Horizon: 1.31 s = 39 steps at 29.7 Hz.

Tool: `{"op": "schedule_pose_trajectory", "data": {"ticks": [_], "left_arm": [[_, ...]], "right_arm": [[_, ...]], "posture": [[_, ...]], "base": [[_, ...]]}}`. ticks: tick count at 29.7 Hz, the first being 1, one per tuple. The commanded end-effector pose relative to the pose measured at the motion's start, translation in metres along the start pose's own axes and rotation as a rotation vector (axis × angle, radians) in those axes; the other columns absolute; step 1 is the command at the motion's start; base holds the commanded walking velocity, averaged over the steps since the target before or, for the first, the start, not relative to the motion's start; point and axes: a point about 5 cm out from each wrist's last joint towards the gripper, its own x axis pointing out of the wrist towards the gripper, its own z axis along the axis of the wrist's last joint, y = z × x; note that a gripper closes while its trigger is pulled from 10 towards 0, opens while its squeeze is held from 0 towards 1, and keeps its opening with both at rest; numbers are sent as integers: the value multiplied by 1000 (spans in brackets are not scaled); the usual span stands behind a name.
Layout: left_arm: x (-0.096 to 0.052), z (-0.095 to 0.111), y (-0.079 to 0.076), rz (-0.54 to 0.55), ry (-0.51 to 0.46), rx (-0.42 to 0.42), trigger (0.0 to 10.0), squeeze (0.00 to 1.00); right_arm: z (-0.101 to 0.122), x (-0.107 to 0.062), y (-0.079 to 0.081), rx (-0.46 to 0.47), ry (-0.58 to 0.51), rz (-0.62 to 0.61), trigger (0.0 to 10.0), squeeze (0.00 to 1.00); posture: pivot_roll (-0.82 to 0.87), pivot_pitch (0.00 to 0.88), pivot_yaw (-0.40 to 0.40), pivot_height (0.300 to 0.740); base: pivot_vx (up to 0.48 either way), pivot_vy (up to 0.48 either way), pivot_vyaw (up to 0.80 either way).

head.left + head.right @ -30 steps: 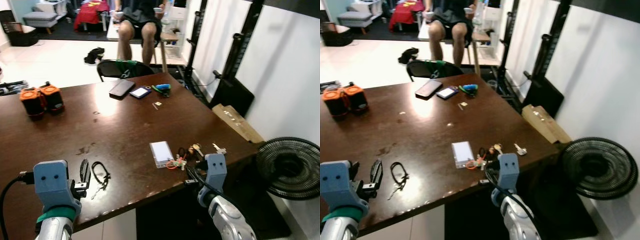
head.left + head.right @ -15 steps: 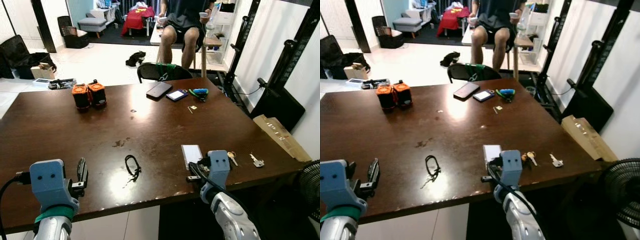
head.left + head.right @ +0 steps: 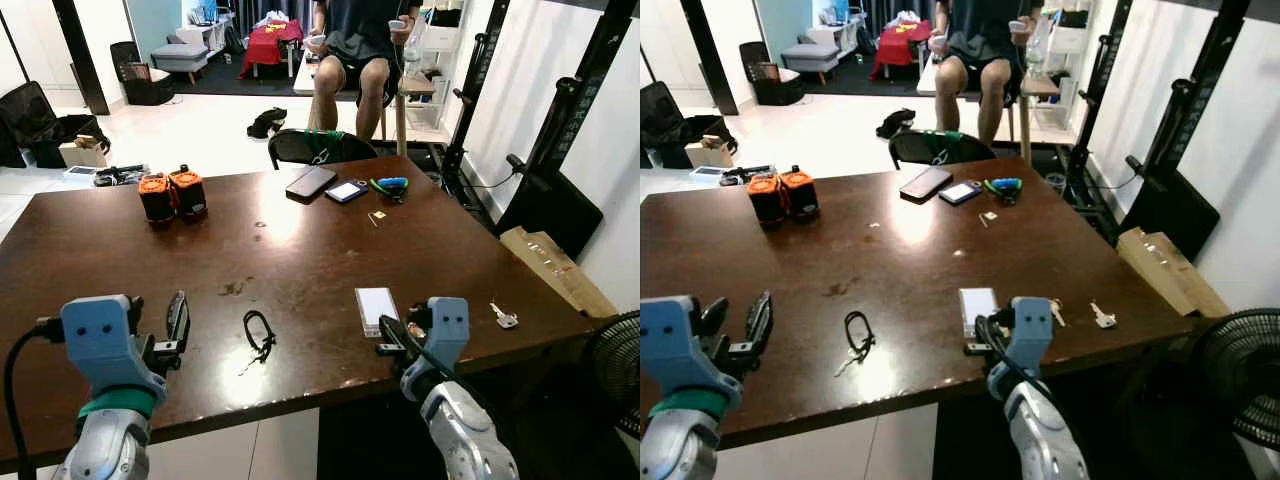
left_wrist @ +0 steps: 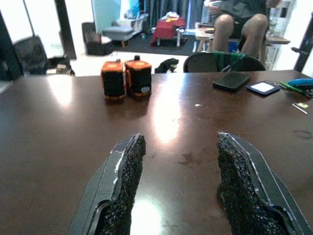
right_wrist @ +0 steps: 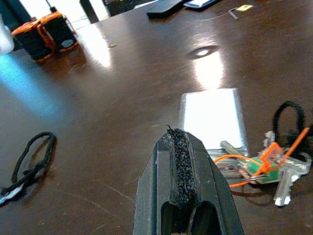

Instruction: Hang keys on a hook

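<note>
A bunch of keys (image 5: 266, 164) with an orange cord and a green tag lies on the brown table (image 3: 300, 250) near its front right edge, beside a white card (image 5: 211, 117). A single loose key (image 3: 503, 318) lies further right. My right gripper (image 5: 181, 181) is shut with nothing in it, low over the table, just short of the card and to the left of the bunch. In the left eye view its wrist hides most of the bunch. My left gripper (image 4: 178, 186) is open over the front left of the table with nothing between its fingers (image 4: 124, 181).
A black cord loop (image 3: 258, 333) lies between the grippers. Two orange-and-black blocks (image 3: 168, 195) stand at the far left, and a phone (image 3: 310, 181) and small items lie at the far edge. A person sits on a chair behind the table. A fan (image 3: 612, 370) stands to the right.
The camera has swung left and up, so the whole scene shifted. Both grippers keep about the same pose, left open and right shut.
</note>
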Motion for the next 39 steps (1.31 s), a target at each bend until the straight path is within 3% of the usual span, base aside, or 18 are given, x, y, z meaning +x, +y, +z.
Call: {"op": "schedule_pose_trajectory", "data": {"ticks": [1, 13, 39], "left_arm": [[-2, 1, -1, -9, 1, 18, 10000, 0], [-6, 0, -9, -32, 5, -22, 10000, 0], [-6, 2, -7, -30, 11, -21, 10000, 0]], "right_arm": [[0, -1, 0, 2, -7, -2, 10000, 0], [-6, -5, 2, -15, 12, 9, 10000, 0], [-8, -2, 5, -9, 15, 9, 10000, 0]], "posture": [[-139, 42, 101, 740], [-141, 24, 109, 740], [-129, 36, 116, 740]], "base": [[0, 0, 0], [0, -480, 0], [0, -480, 0]]}}
